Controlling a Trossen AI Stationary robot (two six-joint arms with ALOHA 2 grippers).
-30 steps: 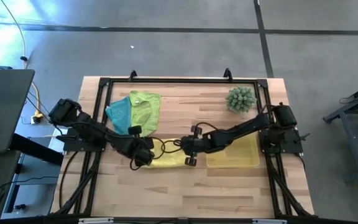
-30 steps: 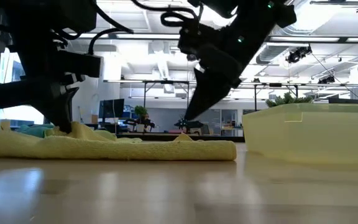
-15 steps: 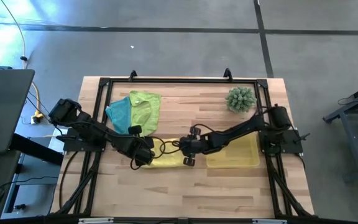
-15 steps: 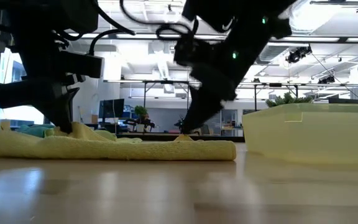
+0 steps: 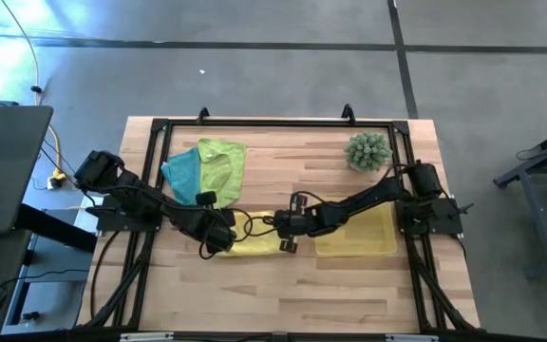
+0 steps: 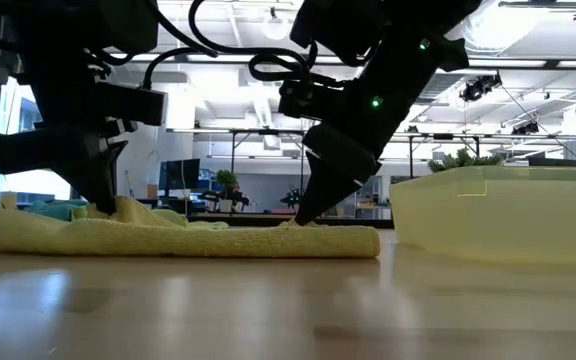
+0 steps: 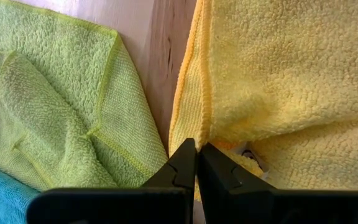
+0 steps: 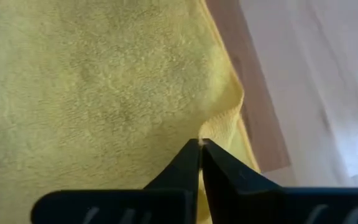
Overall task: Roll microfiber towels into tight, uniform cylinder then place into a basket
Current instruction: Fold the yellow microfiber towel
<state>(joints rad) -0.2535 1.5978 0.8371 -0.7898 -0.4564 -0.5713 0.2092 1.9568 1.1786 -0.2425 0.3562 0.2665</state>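
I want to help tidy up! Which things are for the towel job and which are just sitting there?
For the job: yellow towel, green towel, blue towel, basket, left gripper, right gripper.
Just sitting there: spiky green plant.

Bare worktop (image 5: 283, 285) lies open along the near edge and between the green towel (image 5: 222, 163) and the spiky plant (image 5: 368, 151). Both arms crowd the middle over the yellow towel (image 5: 254, 246), with the basket (image 5: 359, 233) just beside.

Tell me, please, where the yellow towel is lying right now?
In the high view the yellow towel lies front-centre between both grippers, just left of the basket.
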